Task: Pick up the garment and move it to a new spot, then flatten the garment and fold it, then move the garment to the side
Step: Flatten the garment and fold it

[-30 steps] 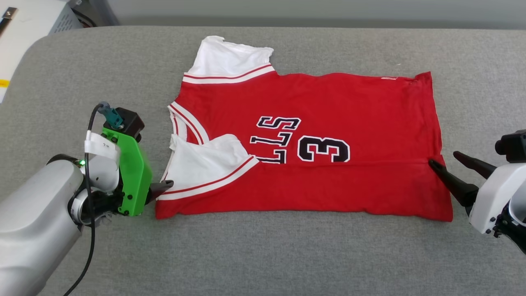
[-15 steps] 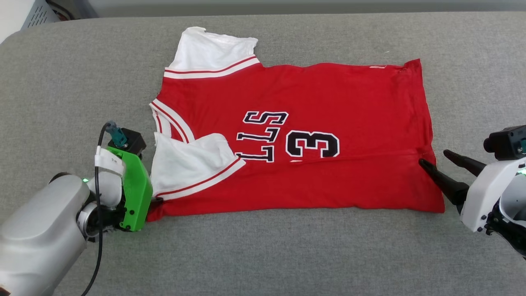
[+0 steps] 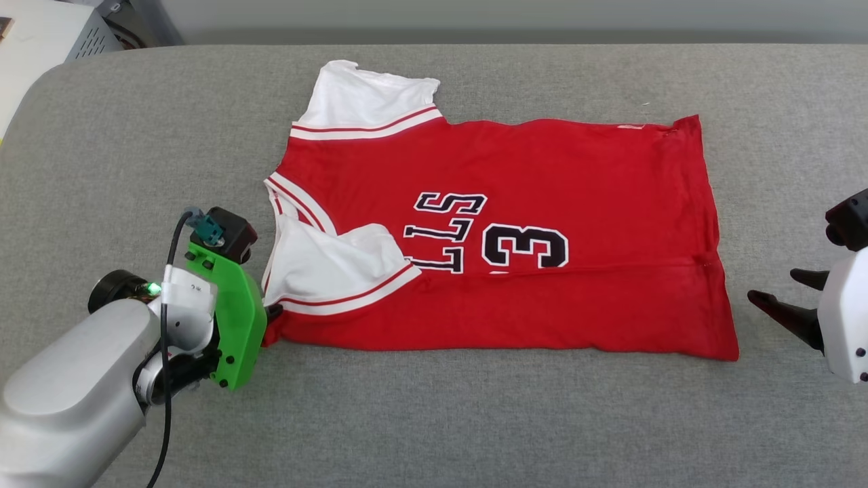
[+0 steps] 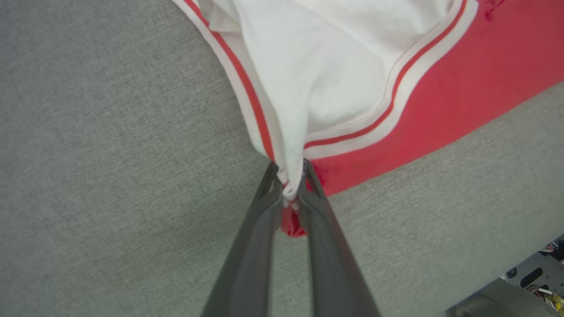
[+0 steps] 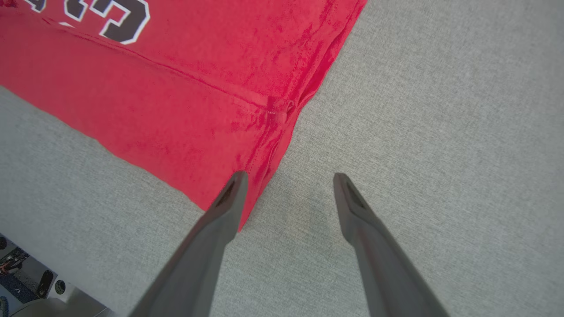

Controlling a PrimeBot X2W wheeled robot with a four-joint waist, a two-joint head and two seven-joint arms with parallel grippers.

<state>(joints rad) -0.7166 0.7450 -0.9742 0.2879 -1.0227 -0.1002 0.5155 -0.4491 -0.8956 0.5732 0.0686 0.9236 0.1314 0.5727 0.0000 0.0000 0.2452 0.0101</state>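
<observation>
Jersey [image 3: 542,169], red with white short sleeves, spread on grey fabric cushion [image 3: 434,420], collar toward robot's left, hem toward right. Folded lengthwise along near side: near band of red turned over front, near sleeve [image 3: 332,268] laid across chest. Far sleeve [image 3: 366,95] flat, pointing away. Black white-edged lettering [image 3: 447,230] cut by fold: "LLS" and a "3" legible, remainder buried under turned-over band.

Left gripper [image 4: 290,176] at near collar-side corner, jaws almost together, clamped on bunched white striped trim, with a red nub of cloth poking out below the tips. Seen from head, nearly all of both fingers lost behind green mount [image 3: 237,325]; just a dark sliver against cloth edge. Black cable [image 3: 166,285] dropping from connector on top, past silver forearm [image 3: 61,400], cut off at bottom edge.

Right gripper [image 5: 289,176] off hem end, just beside near hem corner, jaws spread wide, nothing between. In wrist view, one finger overlapping red corner; touching or clear of it, impossible to tell there. Seen from head, strip of grey between tips and hem. White wrist housing [image 3: 847,318] sliced by right frame edge.

Pale perforated box [image 3: 41,41] at far left, mostly out of frame. Clutter past cushion edge in wrist-view corners too small to identify.
</observation>
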